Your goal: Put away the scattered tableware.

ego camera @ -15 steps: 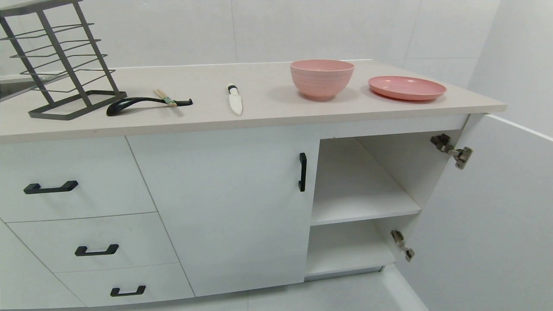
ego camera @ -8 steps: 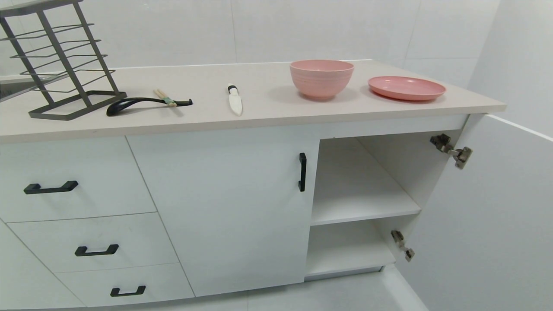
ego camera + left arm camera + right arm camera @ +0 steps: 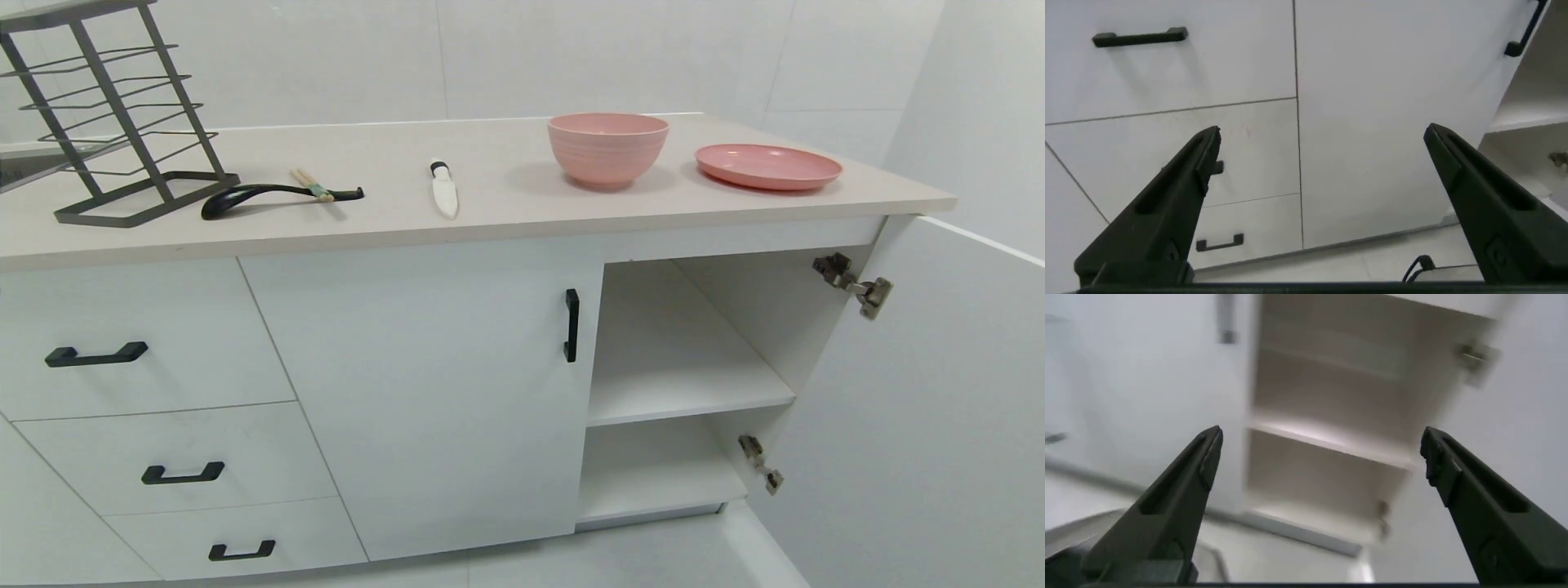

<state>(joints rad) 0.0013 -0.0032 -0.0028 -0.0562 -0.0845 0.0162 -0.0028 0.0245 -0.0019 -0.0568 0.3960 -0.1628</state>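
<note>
The bowl (image 3: 608, 147) and plate (image 3: 768, 166) sit on the surface (image 3: 522, 204). The left hand (image 3: 1323, 135) and right hand (image 3: 1321, 434) are both spread wide apart, facing the cabinet (image 3: 424, 392).

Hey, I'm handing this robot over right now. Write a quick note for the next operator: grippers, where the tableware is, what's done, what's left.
Left gripper: open, holding nothing, facing the drawers.
Right gripper: open, holding nothing, facing the cupboard.
On the counter: bowl and plate at the right end; knife in the middle; ladle beside the rack, with chopsticks lying across its handle.
Done: the right cupboard door stands open.
Left: every piece is on the counter, none put away.
</note>
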